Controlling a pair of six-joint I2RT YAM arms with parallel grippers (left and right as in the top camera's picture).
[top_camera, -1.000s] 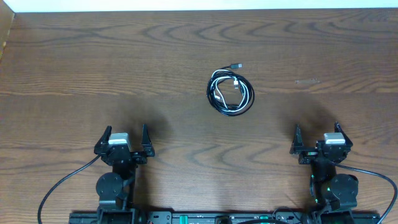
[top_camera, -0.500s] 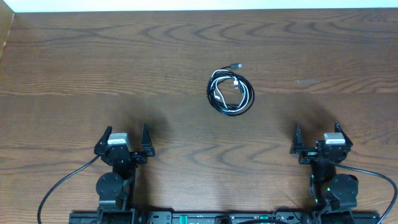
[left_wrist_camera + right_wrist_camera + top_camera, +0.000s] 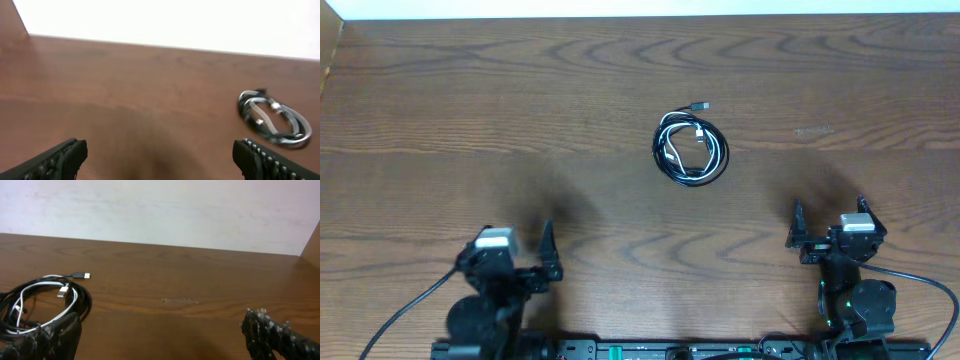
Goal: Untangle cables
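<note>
So, cables [image 3: 691,148]: one black and one white, coiled together in a small loose bundle on the wooden table [image 3: 470,100] — past mid-table, slightly nearer the right arm's side, well apart from both grippers.
Black cable: forms the outer loops; its small plug end [image 3: 700,105] sticks out of the coil on the far side, lying flat on the wood.
White cable: loops inside the black ones, with a pale plug [image 3: 63,291] resting within the coil.
Left gripper [image 3: 505,250]: fingers spread wide and holding nothing, near the table's front edge; in its wrist view the bundle [image 3: 272,120] lies ahead and off to the right.
Right gripper [image 3: 829,225]: also spread wide and empty, well above the wood near the front edge — its wrist view shows the coil [image 3: 42,307] ahead on the left.
Wall [image 3: 150,205]: plain and pale, behind the table's far edge.
</note>
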